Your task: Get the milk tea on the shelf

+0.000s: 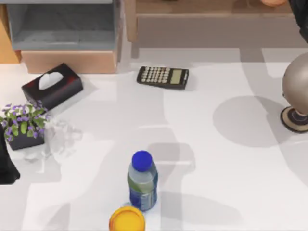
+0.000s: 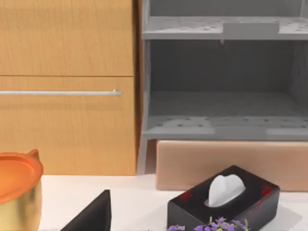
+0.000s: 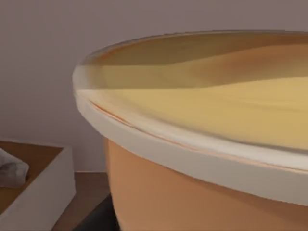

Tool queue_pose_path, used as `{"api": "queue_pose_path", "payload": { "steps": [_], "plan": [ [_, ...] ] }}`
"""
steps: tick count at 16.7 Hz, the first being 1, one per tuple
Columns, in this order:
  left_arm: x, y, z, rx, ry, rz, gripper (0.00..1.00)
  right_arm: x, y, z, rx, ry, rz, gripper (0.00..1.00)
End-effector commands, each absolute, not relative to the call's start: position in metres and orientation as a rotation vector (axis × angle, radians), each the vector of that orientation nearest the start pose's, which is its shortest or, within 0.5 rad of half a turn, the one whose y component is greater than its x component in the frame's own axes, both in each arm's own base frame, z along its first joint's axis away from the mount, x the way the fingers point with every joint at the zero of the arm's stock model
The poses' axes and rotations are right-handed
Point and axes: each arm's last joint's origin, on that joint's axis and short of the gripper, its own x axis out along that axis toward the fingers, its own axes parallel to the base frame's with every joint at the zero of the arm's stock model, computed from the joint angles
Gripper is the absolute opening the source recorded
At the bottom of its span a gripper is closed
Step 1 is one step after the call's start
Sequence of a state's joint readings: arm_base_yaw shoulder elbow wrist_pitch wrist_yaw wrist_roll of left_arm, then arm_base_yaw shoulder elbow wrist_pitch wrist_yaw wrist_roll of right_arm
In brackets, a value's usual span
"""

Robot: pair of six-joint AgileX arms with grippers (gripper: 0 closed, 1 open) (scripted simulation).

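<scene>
Close before your right claw, milk tea [image 3: 202,144] looms over shelf [image 1: 216,26], presumably for placing; grip state — cannot tell.

Top view. The table [image 1: 226,183] is open across its centre and right half. Obstacles: a calculator [image 1: 162,77] lying flat at upper centre, just before the shelf [image 1: 211,29]; a tissue box [image 1: 52,85] and a potted plant [image 1: 24,126] crowding the left edge; a blue-capped bottle [image 1: 142,180] upright at lower centre, with a yellow lid [image 1: 126,220] just beside it at the bottom edge; a round grey object [image 1: 297,91] at the right edge. The cubby box [image 1: 62,29] blocks the upper left.
</scene>
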State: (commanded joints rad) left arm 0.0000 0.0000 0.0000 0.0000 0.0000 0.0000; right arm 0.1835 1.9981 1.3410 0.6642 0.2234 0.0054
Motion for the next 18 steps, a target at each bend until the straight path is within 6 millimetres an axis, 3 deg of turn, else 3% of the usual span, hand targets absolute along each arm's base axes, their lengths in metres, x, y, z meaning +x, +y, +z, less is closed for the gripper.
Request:
{"api": "queue_pose_path", "payload": {
  "steps": [12, 18],
  "plan": [
    [0.1057, -0.0012, 0.1600, 0.000, 0.000, 0.000, 1.00, 0.4565, 0.0828, 0.2383, -0.007, -0.010, -0.017, 0.98],
    [0.1057, -0.0012, 0.1600, 0.000, 0.000, 0.000, 1.00, 0.4565, 0.0828, 0.2383, -0.007, -0.010, -0.017, 1.00]
  ]
}}
